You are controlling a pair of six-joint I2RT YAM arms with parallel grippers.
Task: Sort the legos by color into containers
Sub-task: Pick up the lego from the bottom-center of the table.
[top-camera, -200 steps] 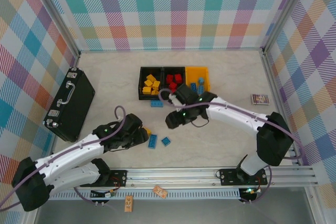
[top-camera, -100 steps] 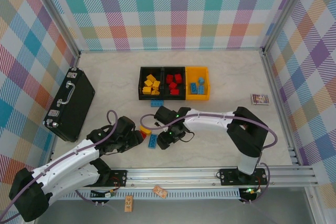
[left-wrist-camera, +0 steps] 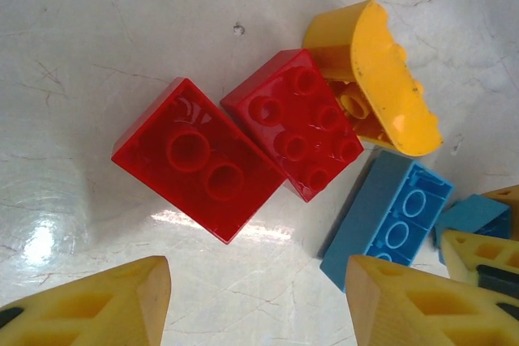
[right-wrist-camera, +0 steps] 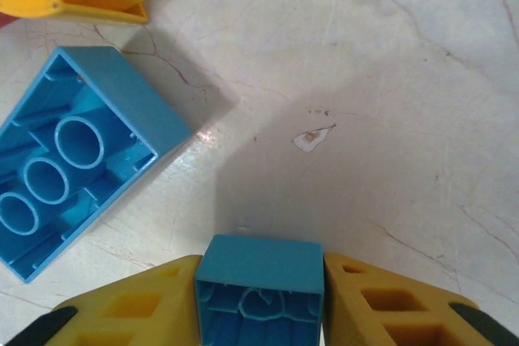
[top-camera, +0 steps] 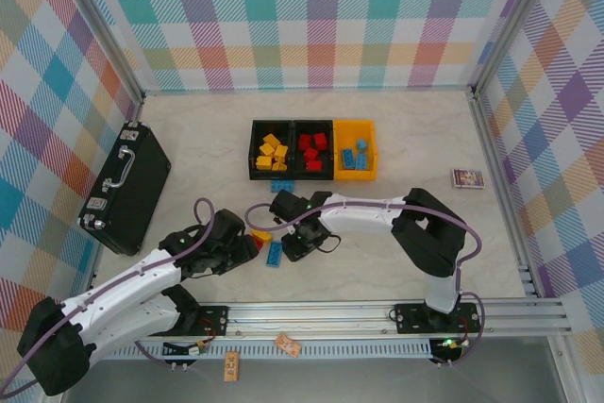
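Two red legos (left-wrist-camera: 199, 169) (left-wrist-camera: 296, 123) lie side by side on the table just ahead of my left gripper (left-wrist-camera: 259, 297), which is open with nothing between its fingers. A curved yellow lego (left-wrist-camera: 381, 79) and a long blue lego (left-wrist-camera: 389, 220) lie to their right. My right gripper (right-wrist-camera: 259, 266) is shut on a small blue lego (right-wrist-camera: 259, 285), low over the table beside the long blue lego (right-wrist-camera: 73, 192), which lies upside down. From above, both grippers (top-camera: 247, 245) (top-camera: 294, 244) meet at this cluster. The containers stand in a row behind: black with yellow legos (top-camera: 256, 150), black with red (top-camera: 313, 175), yellow-orange with blue (top-camera: 374, 153).
One more blue lego (top-camera: 281, 186) lies just in front of the bins. A black briefcase (top-camera: 125, 188) sits at the left, a small picture card (top-camera: 467, 177) at the right. The metal rail (top-camera: 377, 313) runs along the near edge.
My right arm swung from near the bins down to the loose legos and its jaws closed on the small blue lego. The left gripper edged up to the red legos and stayed open.
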